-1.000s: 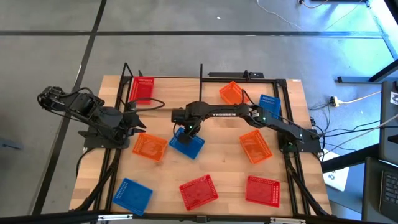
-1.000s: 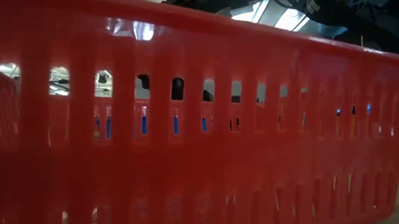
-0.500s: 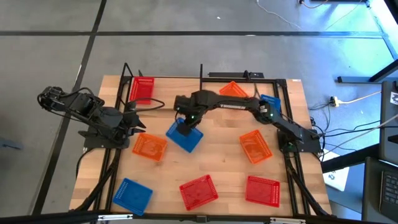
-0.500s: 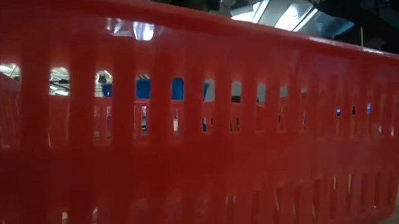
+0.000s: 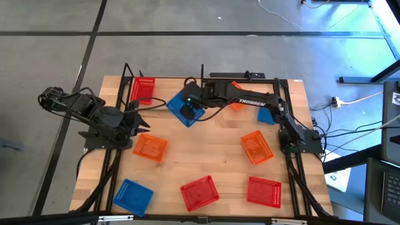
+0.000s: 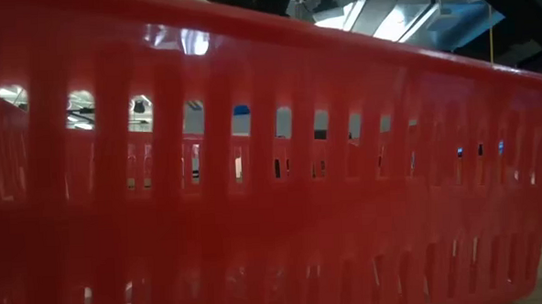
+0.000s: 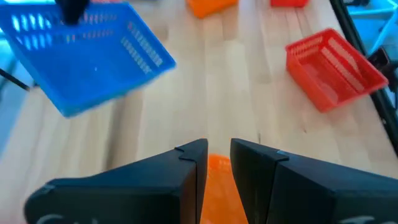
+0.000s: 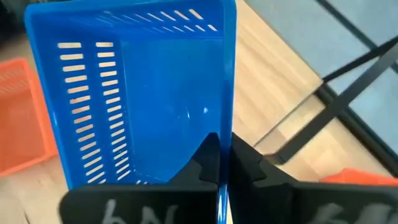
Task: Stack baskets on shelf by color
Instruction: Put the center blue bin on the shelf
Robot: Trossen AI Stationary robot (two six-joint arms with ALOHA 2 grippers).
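Grey floor surrounding the wooden table (image 5: 219, 162)

Dark seams are crossing the grey floor (image 5: 50, 56); white cables (image 5: 281, 15) are trailing at the far edge.

We see even, bright overhead light with soft shadows. In the low view a red basket (image 6: 272, 170) fills the frame, out of focus, with glare at 11 o'clock. The left wrist view blurs a blue basket (image 7: 87, 56) at 10 o'clock.

Only legible text: white "TROSSEN" lettering on the forearm link of the right arm (image 5: 245, 99), high view. Right wrist view shows partial white characters on the gripper body (image 8: 134, 213), roughly "bN", cut off and not properly readable. No text on baskets or counter.
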